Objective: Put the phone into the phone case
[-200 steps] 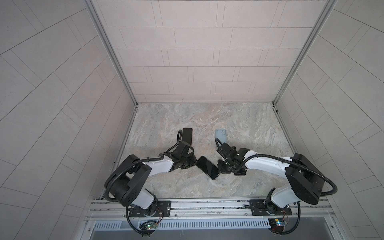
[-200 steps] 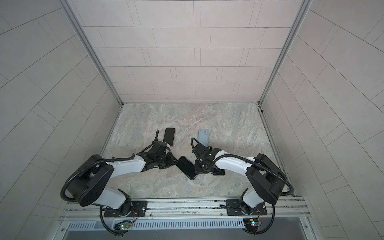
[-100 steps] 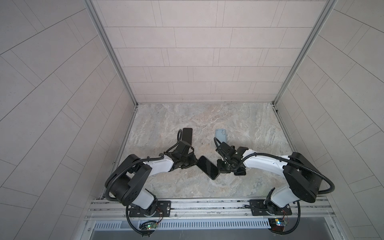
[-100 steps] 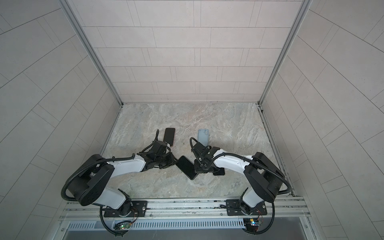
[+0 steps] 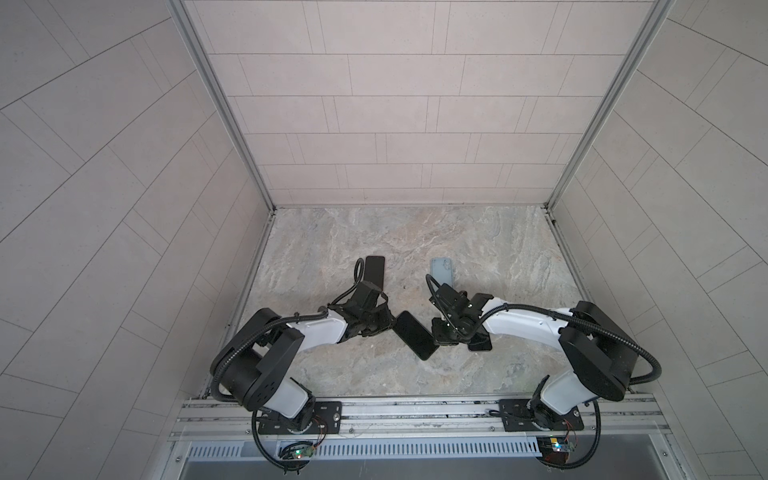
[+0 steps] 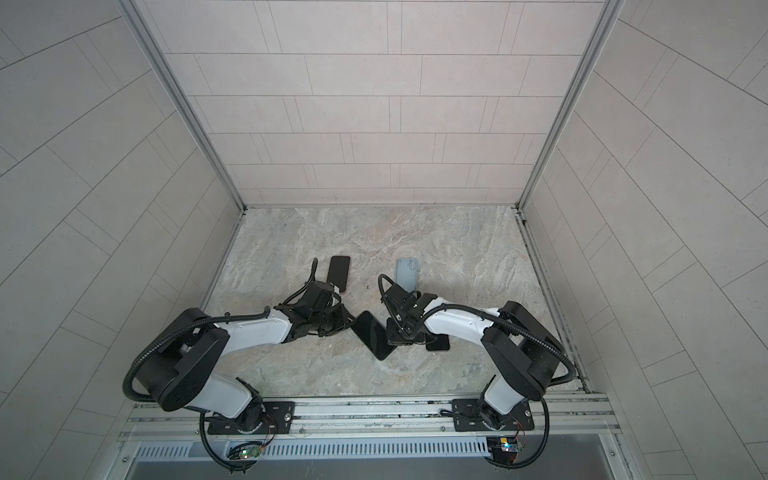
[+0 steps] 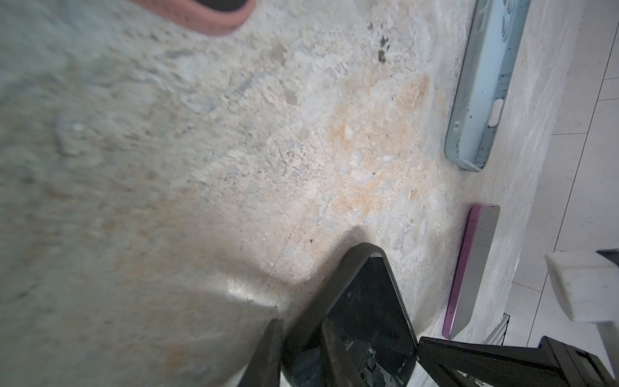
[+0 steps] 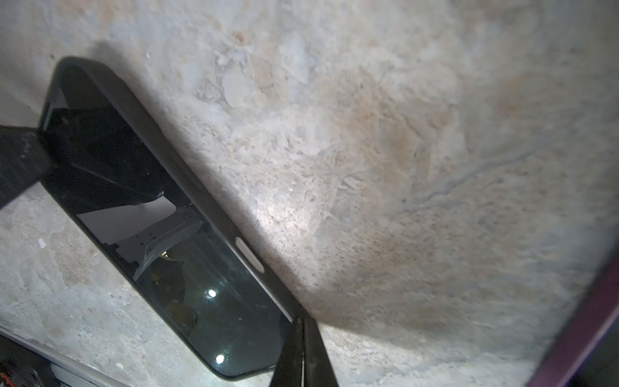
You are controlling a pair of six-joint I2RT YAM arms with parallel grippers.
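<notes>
Little has moved in the last second: the left gripper [image 5: 388, 328] stays clamped on the nearest end of the phone [image 5: 414, 340], seemingly seated in its case [image 8: 174, 167], while the right gripper [image 8: 303, 335], tips together, keeps touching its far edge, so pressing-in looks nearly done.

- Pink-cased phone [image 5: 374, 270] is lying flat back from the left gripper [image 5: 389, 326], clear of its fingertips.
- Empty light-blue case [image 5: 441, 269] is lying open side up behind the right gripper [image 5: 440, 337].
- Purple phone [image 7: 472, 268] is lying flat just beside the right gripper, under that arm.
- Marble tabletop [image 5: 415, 232] is carrying all three.
</notes>
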